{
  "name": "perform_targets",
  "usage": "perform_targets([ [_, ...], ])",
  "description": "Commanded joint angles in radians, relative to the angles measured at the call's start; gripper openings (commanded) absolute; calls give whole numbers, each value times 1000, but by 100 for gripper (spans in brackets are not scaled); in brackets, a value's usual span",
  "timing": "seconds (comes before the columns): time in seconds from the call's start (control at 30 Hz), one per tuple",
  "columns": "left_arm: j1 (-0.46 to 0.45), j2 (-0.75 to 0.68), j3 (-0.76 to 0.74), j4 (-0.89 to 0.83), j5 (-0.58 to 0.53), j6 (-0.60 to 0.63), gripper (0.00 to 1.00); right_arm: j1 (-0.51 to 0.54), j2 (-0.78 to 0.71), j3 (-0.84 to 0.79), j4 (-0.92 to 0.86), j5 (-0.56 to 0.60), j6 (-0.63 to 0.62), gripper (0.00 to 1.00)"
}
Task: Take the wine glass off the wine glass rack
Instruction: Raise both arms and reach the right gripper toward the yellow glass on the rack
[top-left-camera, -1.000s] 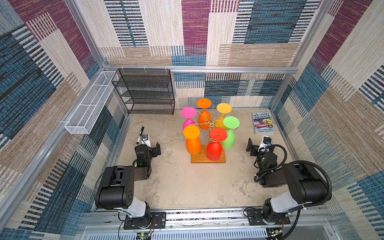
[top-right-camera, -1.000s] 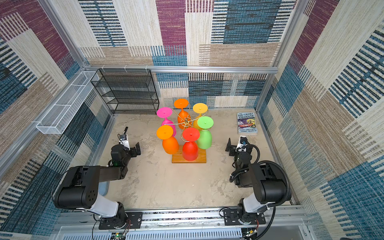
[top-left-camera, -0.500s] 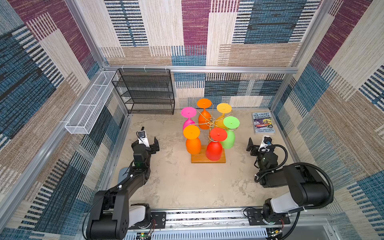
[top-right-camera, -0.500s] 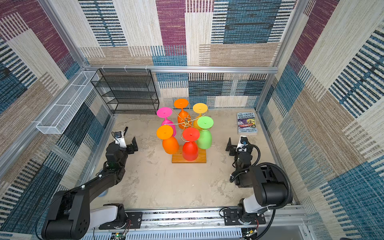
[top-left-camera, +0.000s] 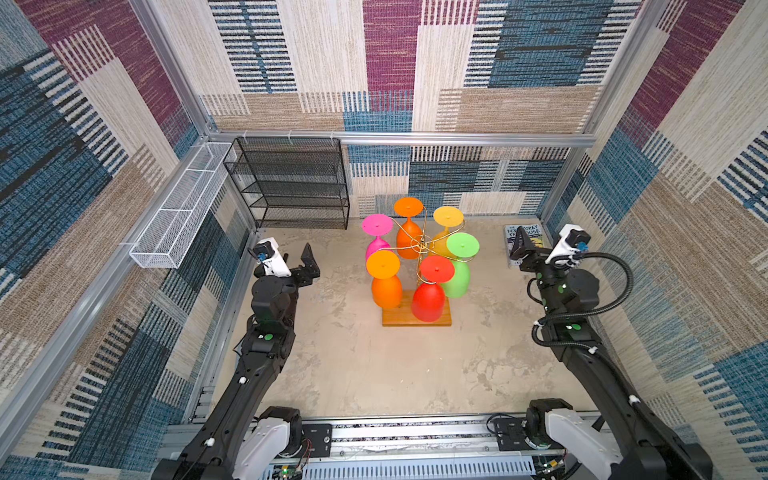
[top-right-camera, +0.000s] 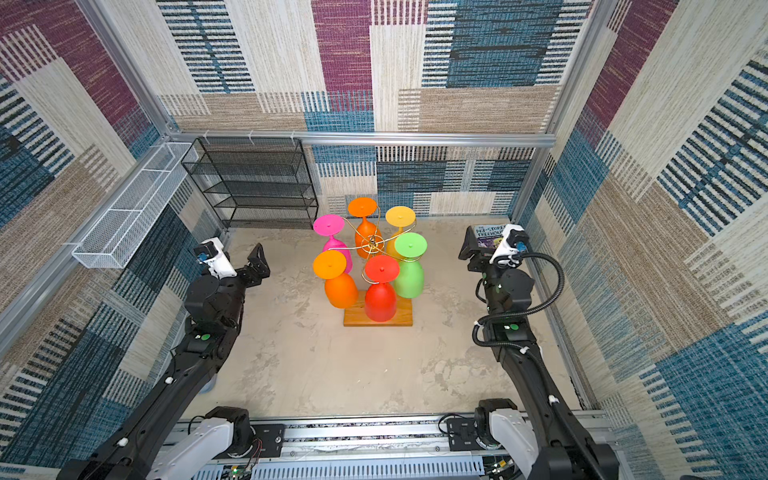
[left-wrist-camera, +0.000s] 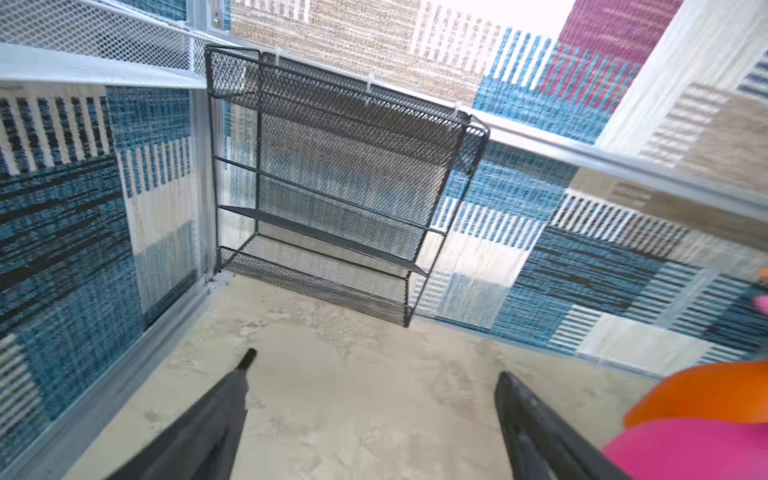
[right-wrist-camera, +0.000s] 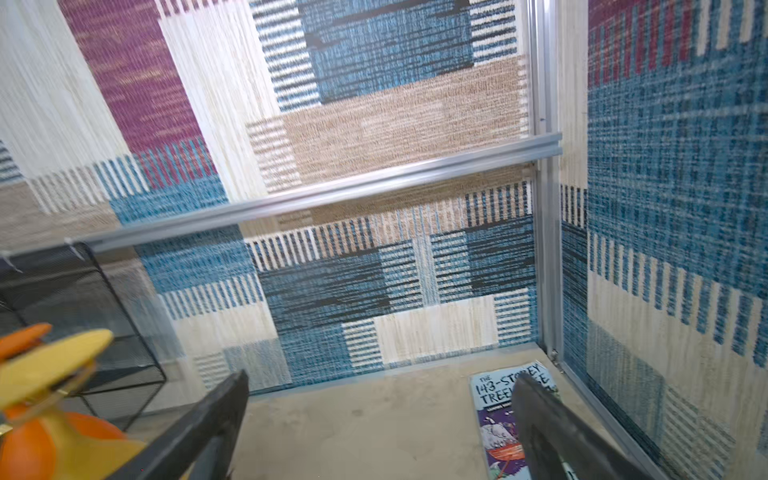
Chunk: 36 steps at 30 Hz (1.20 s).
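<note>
The wine glass rack (top-left-camera: 417, 319) (top-right-camera: 379, 321), gold wire on a wooden base, stands mid-table in both top views. Several wine glasses hang on it upside down: a red one (top-left-camera: 429, 301) and an orange one (top-left-camera: 386, 291) at the front, green (top-left-camera: 457, 282), pink (top-left-camera: 376, 226) and yellow (top-left-camera: 448, 217) behind. My left gripper (top-left-camera: 291, 259) (left-wrist-camera: 376, 365) is open and empty, left of the rack, with the pink glass (left-wrist-camera: 685, 449) at that view's edge. My right gripper (top-left-camera: 540, 249) (right-wrist-camera: 380, 376) is open and empty, right of the rack, above the floor beside the book.
A black mesh shelf unit (top-left-camera: 291, 183) stands at the back left. A long white mesh basket (top-left-camera: 183, 208) hangs on the left wall. A book (top-left-camera: 519, 237) (right-wrist-camera: 498, 411) lies at the back right, under my right gripper's finger. Patterned walls enclose the table.
Both arms have unfolded and lifted their grippers up and toward the back wall, the left arm first and then the right. Both grippers stayed open; the rack and glasses have not moved.
</note>
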Motion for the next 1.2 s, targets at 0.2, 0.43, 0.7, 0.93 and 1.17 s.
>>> perform_targets([
  [0.2,-26,-84,75,-223,254,-207,94,1,267,579,-537,-624,298,94],
  [0.43,-43,-128,82,-302,287,-186,94,2,489,775,-693,-798,301,83],
  [0.7,-48,-109,94,-302,325,-183,94,45,576,822,-766,-822,262,74],
  [0.93,-52,-101,88,-296,327,-182,94,86,620,872,-821,-793,218,72],
  [1.17,-53,-95,84,-288,328,-181,94,97,635,869,-804,-796,224,69],
])
